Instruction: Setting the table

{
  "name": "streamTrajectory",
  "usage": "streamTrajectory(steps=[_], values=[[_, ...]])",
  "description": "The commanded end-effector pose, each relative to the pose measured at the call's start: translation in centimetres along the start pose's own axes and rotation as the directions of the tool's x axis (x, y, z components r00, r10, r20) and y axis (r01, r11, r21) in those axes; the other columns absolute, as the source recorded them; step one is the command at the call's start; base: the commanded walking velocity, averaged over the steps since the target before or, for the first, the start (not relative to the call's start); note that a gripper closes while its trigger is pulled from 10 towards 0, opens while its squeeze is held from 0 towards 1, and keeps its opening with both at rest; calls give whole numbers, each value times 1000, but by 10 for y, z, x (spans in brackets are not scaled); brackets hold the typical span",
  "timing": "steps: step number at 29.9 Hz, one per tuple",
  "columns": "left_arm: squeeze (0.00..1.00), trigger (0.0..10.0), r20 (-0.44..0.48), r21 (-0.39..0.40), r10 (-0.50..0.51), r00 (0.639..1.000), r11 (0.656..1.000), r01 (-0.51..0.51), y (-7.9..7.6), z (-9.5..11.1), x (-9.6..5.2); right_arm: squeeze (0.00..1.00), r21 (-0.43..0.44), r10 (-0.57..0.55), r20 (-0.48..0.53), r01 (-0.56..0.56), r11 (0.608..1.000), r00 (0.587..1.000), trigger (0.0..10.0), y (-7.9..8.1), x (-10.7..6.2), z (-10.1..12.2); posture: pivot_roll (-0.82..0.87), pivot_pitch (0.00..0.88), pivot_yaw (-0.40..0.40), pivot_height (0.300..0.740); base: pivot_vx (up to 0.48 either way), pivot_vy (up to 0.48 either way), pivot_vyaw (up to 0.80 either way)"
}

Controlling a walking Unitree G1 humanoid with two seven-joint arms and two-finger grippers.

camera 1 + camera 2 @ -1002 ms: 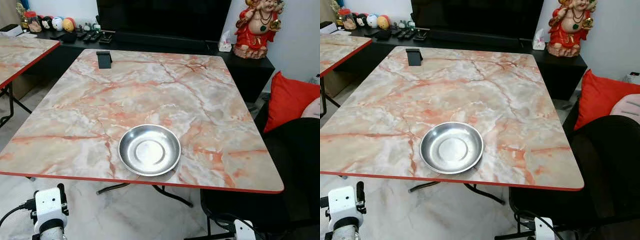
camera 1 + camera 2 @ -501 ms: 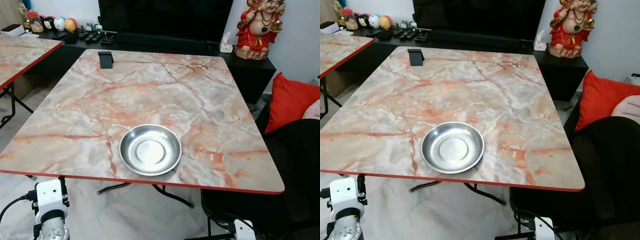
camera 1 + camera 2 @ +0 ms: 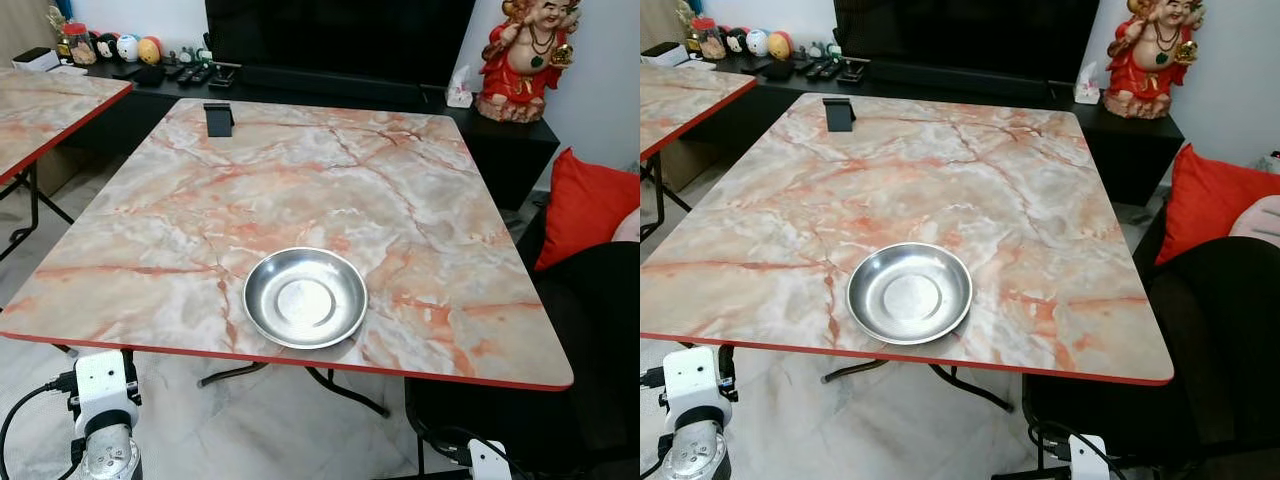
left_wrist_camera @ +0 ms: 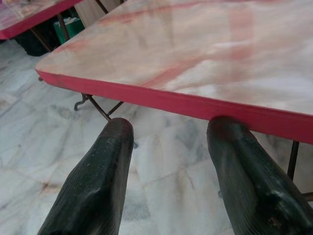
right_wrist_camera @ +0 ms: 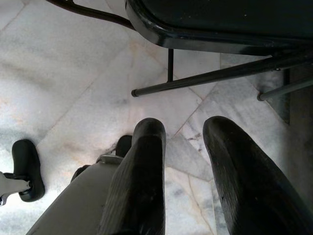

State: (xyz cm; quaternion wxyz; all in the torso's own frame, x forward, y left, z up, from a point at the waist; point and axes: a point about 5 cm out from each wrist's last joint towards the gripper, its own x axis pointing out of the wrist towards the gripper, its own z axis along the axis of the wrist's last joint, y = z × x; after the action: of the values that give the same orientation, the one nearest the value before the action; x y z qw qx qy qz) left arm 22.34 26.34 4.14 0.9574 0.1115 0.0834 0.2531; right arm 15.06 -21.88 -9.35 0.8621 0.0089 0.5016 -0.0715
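A marble-patterned table (image 3: pixel 330 190) with a red edge takes up the middle of the frame. A round steel plate (image 3: pixel 305 297) sits on it, low and centre, just inside the near edge. A small black stand (image 3: pixel 219 118) is at the table's far corner, upper left. A red figurine (image 3: pixel 530 55) is on the dark sideboard at upper right, and a red cushion (image 3: pixel 590 205) lies at the right edge.

The left gripper (image 4: pixel 168 147) hangs below the table's near edge at lower left, jaws spread with nothing between them. The right gripper (image 5: pixel 183 142) hangs low over the marble floor (image 5: pixel 63 73) beside a black chair (image 5: pixel 205 22), jaws apart and empty.
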Motion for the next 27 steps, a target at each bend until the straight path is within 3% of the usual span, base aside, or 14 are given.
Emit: streamTrajectory(steps=[1,17,27], values=[[0,10000,45,-6,1,999,1000,-1,0,12,9,0,8,-9,0,9,1000,1000,10000,-3,0,-1,115,0,-75,740,0,0,0],[0,10000,126,-26,-56,990,998,60,-16,39,31,0,15,-8,0,8,1000,1000,10000,-3,0,-1,103,0,-73,740,0,0,0],[0,10000,129,-47,-159,979,985,166,-35,46,38,0,20,-8,0,8,1000,1000,10000,-3,-1,-2,93,0,-66,740,0,0,0]])
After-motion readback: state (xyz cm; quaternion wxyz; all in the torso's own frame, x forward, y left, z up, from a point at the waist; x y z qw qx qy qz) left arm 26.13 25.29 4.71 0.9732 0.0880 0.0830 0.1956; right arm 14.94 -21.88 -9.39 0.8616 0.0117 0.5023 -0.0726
